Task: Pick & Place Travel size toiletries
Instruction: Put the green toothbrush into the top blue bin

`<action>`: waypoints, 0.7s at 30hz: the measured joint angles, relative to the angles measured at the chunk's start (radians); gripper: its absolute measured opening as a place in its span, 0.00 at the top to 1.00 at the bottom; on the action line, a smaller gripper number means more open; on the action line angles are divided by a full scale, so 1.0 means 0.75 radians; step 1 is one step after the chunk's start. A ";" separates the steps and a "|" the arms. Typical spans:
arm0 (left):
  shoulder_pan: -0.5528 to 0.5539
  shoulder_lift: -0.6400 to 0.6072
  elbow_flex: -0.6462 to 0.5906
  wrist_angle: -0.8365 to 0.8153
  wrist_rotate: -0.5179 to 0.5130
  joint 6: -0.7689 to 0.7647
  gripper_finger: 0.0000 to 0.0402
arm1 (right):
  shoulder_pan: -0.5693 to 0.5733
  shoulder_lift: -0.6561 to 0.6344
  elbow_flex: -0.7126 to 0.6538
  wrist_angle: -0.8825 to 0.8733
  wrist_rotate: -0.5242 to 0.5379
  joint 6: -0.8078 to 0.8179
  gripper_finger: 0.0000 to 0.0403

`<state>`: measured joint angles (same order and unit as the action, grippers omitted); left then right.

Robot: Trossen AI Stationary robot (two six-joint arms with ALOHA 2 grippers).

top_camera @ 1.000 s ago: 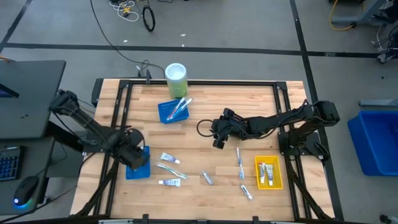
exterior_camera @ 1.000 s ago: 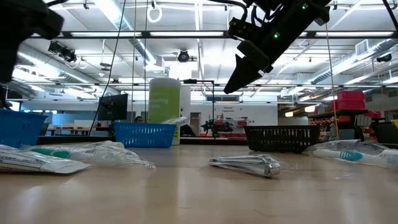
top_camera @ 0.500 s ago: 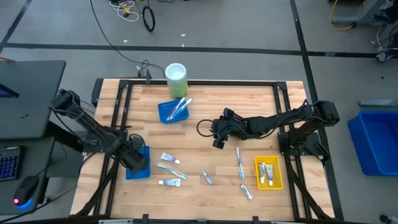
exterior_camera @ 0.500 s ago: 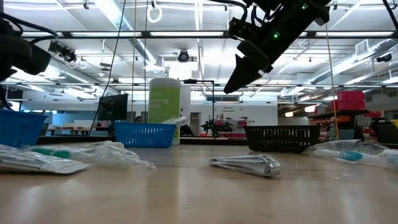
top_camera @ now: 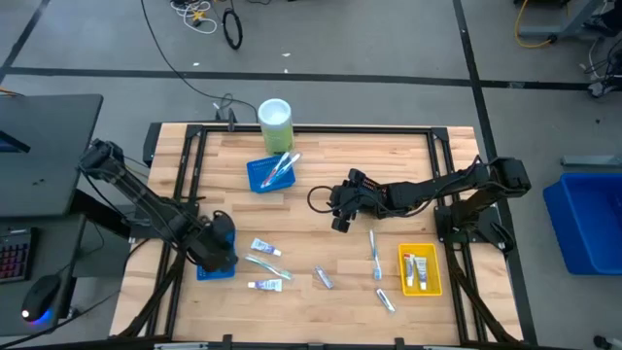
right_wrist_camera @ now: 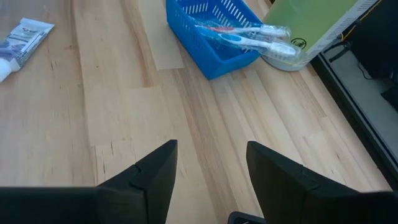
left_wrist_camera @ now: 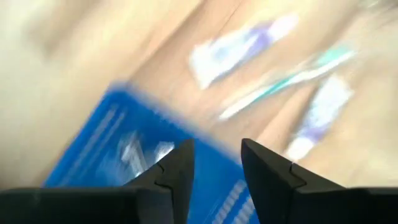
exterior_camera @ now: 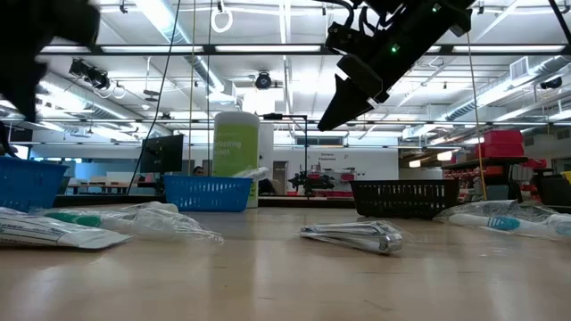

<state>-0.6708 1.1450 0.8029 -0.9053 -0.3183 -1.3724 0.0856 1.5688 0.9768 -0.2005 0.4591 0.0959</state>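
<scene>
The travel size toiletries lie scattered on the wooden table: white tubes (top_camera: 265, 248) (top_camera: 264, 285), a toothbrush (top_camera: 262, 262), a nail clipper, another toothbrush (top_camera: 373, 251) and a tube (top_camera: 386, 299). My left gripper (top_camera: 222, 255) hovers open over the blue tray (top_camera: 216, 271) at the near left. In its wrist view the open fingers (left_wrist_camera: 214, 146) frame the tray (left_wrist_camera: 93, 155), where something white (left_wrist_camera: 134, 152) lies blurred. My right gripper (top_camera: 338, 222) hangs open above the table's middle, with nothing between its fingers (right_wrist_camera: 211, 149).
A yellow tray (top_camera: 434, 269) with tubes sits at the near right. A blue basket (top_camera: 260, 175) with toothbrushes (right_wrist_camera: 249, 36) stands at the far middle, and a tall green-and-white cylinder (top_camera: 275, 122) stands behind it. A dark basket (exterior_camera: 406, 198) shows in the low view.
My left gripper has shifted a little toward the table's right edge over the blue tray and covers more of it now. My right gripper has kept still.
</scene>
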 joint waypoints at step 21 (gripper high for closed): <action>0.203 0.336 0.145 0.600 -0.036 1.004 0.68 | 0.000 0.000 0.000 0.004 -0.001 0.001 0.49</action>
<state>-0.5189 1.3973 0.9115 -0.4557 -0.3452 -0.6194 0.0856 1.5688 0.9768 -0.1974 0.4583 0.0963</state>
